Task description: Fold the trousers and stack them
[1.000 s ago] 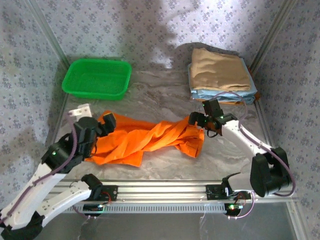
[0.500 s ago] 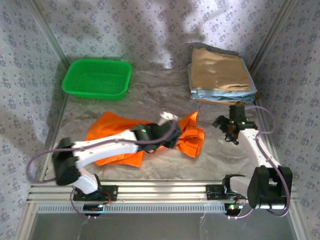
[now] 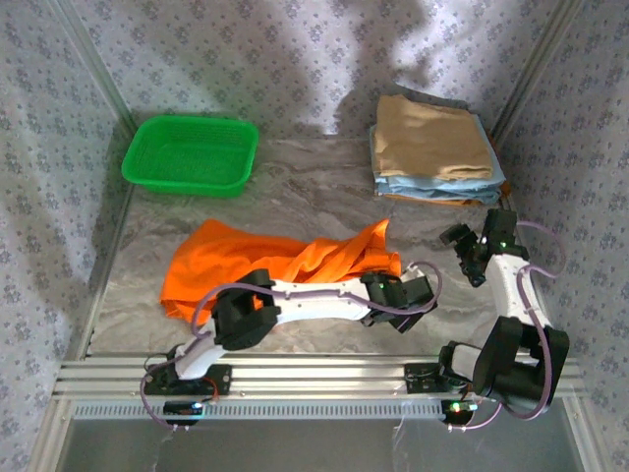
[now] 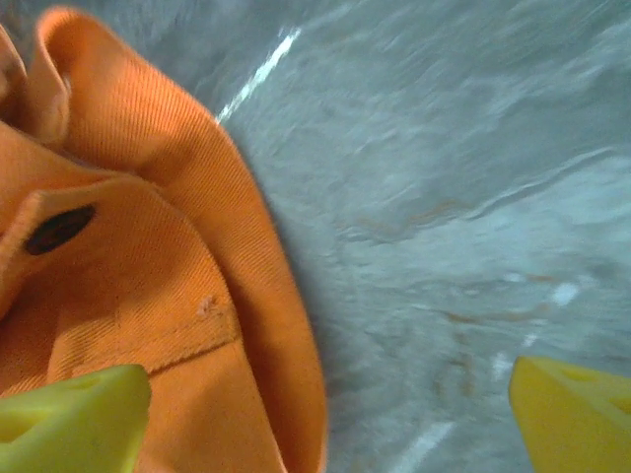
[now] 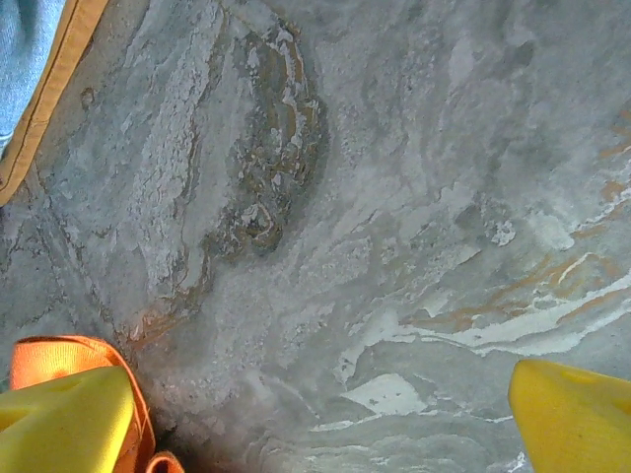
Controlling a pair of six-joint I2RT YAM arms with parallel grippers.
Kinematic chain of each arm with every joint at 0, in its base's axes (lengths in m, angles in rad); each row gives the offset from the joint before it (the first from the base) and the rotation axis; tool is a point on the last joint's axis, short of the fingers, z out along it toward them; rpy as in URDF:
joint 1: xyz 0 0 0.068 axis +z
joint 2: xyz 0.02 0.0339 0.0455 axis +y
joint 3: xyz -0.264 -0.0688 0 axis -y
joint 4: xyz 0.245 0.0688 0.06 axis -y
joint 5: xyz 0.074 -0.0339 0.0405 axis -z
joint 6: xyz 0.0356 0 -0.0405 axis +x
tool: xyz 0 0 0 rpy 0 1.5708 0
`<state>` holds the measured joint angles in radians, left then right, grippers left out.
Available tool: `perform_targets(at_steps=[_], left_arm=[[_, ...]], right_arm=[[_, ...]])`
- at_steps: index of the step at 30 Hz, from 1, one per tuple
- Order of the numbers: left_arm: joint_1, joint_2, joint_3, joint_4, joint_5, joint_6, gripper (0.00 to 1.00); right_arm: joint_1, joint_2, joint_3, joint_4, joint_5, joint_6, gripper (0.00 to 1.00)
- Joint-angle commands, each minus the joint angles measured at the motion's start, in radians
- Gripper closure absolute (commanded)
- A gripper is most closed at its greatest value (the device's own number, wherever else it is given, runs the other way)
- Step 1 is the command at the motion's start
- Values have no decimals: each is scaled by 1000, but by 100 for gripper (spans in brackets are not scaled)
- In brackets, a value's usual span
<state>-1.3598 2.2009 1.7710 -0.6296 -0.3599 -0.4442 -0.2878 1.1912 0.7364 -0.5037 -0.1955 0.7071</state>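
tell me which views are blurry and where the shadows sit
Left wrist: the table is streaked with motion blur, the weave of the trousers fairly crisp. Right wrist: table veining sharp, yellow fingertips soft. Top external: sharp, with broad soft shadows on the back wall.

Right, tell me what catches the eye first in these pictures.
The bright orange trousers lie crumpled across the middle of the table. The left arm stretches along their near edge to their right end, its yellow fingers spread open at the cloth's edge. At the back sit a green basket on the left and a stack of folded clothes on the right.
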Motion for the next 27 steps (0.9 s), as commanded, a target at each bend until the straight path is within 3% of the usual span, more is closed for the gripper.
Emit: perform_targets(at_steps=[1,7,13,18,21,24,27], left_arm=[[39,28,11,-119,-92,-59,18],[64,23,-36,-144,-137,-97,46],[75,-84,-120,-108,-146,-68,99],[80,-191,-106,-129,-178,11,100],[97,-236,-12,-192,-222,96,100],[138,-286,129,-289,-285,165,100],[202,-404,165,-325,-331,191,100]], right_arm=[[-14,-25,-14,0,-53,-13,0],[-29,-52,-5,-11,-86,-17,0],[-31,-74,4,-16,-97,-11,0],[-21,-80,4,-12,-114,-16,0],[12,-90,7,-16,-87,-32,0],[44,-91,9,-14,-72,-28,0],[102,-87,22,-9,-60,-13,0]])
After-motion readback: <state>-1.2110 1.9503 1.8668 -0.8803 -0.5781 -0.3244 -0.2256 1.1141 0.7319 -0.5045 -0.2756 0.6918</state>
